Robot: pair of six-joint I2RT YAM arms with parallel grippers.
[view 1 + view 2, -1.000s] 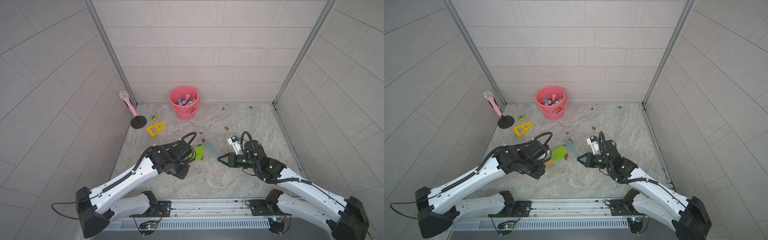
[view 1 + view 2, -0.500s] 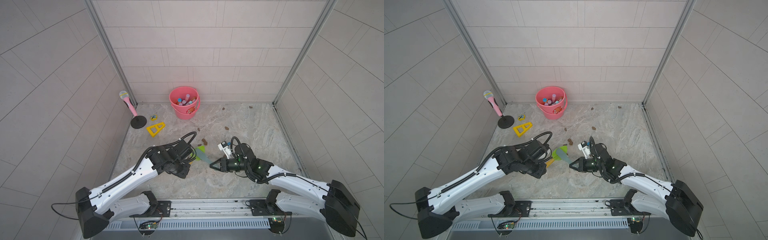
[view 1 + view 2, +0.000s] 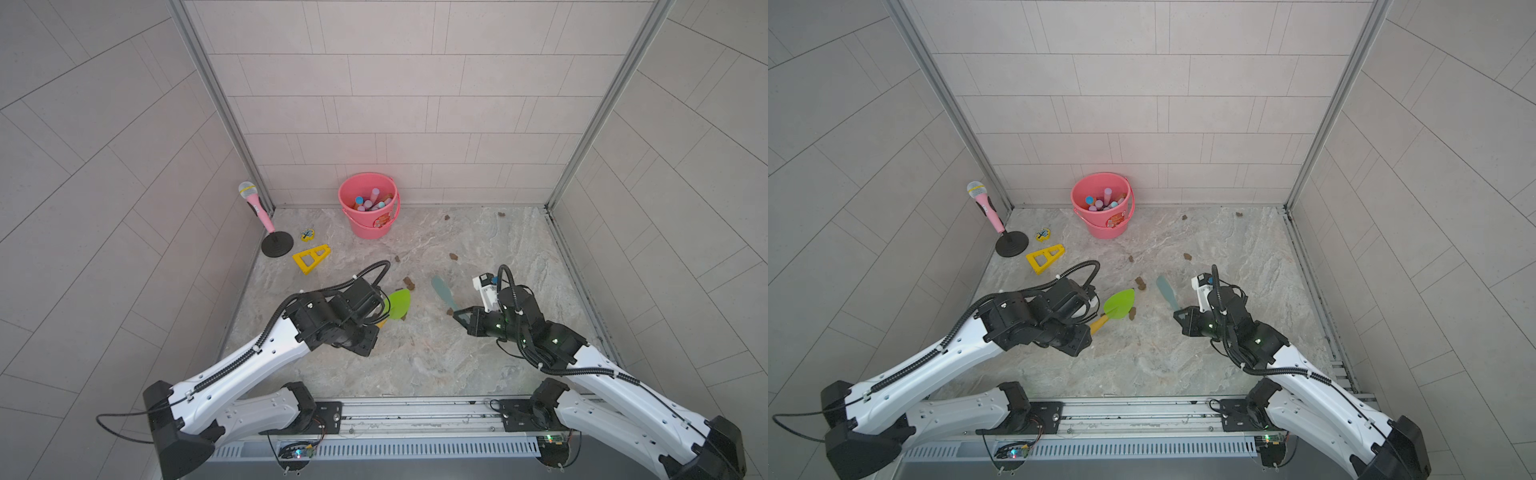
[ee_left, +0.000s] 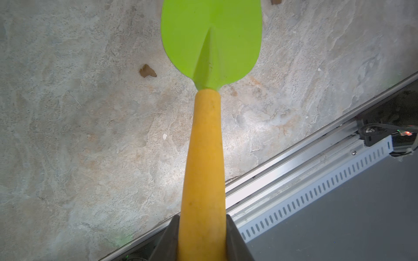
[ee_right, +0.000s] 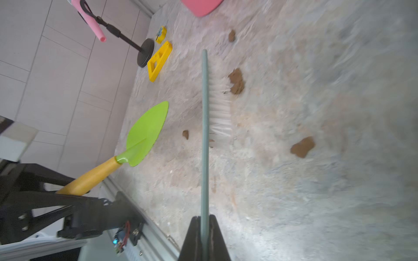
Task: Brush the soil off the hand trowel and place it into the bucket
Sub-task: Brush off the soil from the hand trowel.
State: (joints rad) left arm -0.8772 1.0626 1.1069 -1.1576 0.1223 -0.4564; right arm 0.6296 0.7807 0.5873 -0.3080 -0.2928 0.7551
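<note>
— What carries it all?
— A table (image 3: 415, 357) of pale, veined, rough-looking stone, boxed in by matte grey tile walls.

— And the bucket?
— The bucket (image 3: 368, 228) is round, smooth coral-pink plastic with a thin bail handle and a red-orange sticker. It stands at the back, close to the wall, with pastel round-ended sticks (image 3: 374, 195) inside.

— Anything near it?
— Well to its left leans a toy microphone (image 3: 254, 201) with a pink shaft, on a flat black disc base.

— Where is the hand trowel?
— The hand trowel (image 3: 1119, 304) is toward the front, left of middle, well apart from the bucket. It has a glossy lime-green, leaf-shaped blade with a centre crease and a tapering matte yellow handle. The left pincer (image 4: 202, 228) pinches that handle, a dark finger pressed on each side.

— The brush?
— The brush (image 5: 204, 135) has a slim grey-green back, seen edge-on, with stiff white bristles (image 5: 220, 108) along one side. The right pincer (image 5: 204, 219) is clamped on its handle end. It sits near the trowel blade without touching it.

— Smaller things?
— A wedge-shaped yellow frame (image 3: 311, 258) with cut-outs lies by the microphone's base. Last is the soil (image 5: 236, 83): dark-brown, clay-like, irregular lumps scattered over the table, one close to the bristles.
</note>
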